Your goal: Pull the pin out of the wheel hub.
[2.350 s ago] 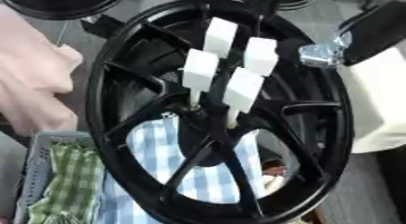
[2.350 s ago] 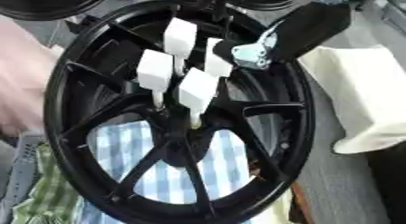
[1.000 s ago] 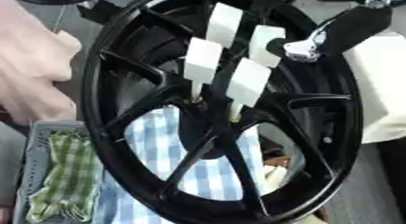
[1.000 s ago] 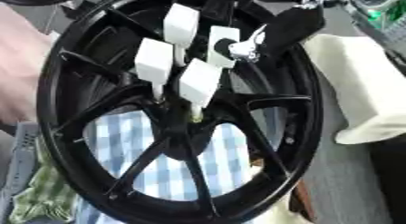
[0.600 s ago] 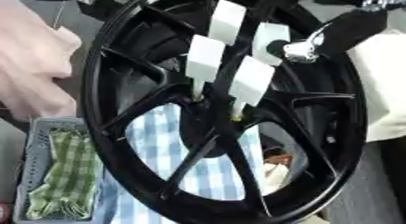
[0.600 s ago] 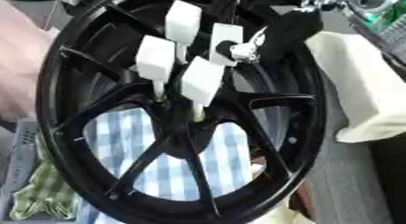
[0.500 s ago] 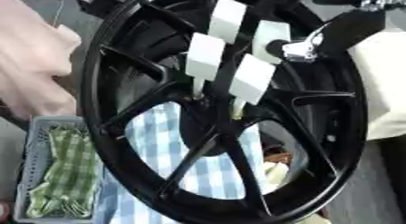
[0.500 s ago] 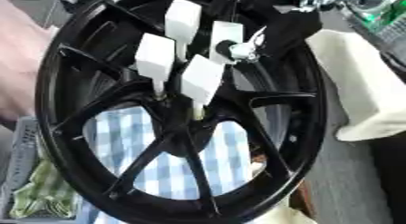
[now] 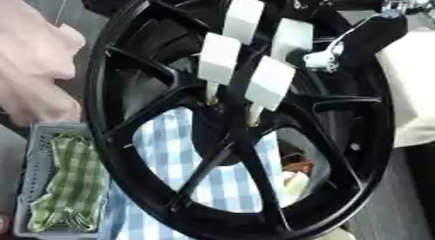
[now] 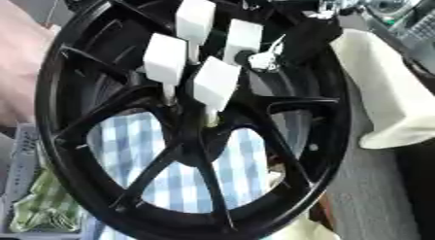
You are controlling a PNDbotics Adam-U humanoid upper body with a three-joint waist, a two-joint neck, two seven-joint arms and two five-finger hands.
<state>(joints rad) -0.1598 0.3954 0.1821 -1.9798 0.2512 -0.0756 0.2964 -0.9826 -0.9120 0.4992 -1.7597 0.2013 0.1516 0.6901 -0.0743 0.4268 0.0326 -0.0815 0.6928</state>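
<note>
A large black wheel hub (image 9: 144,185) fills both views, tilted towards me. Four pins topped with white blocks stand at its centre: upper left (image 9: 242,18), upper right (image 9: 292,40), lower left (image 9: 218,59) and lower right (image 9: 269,83). My right hand (image 10: 302,40), black with a silver part, reaches in from the upper right and sits against the right side of the upper right pin (image 10: 242,36). Its grip is hidden from me. A pink cloth lies left of the hub. My left hand does not show.
A grey basket (image 9: 34,137) holding a green checked cloth sits at the lower left. A blue and white checked cloth (image 9: 212,176) lies under the spokes. A cream bundle (image 10: 382,93) lies right of the hub, with metal parts (image 10: 382,1) beyond it.
My right hand has come in from the right to the upper right pin. The pink cloth has stayed left of the hub. The camera has shifted slightly.
</note>
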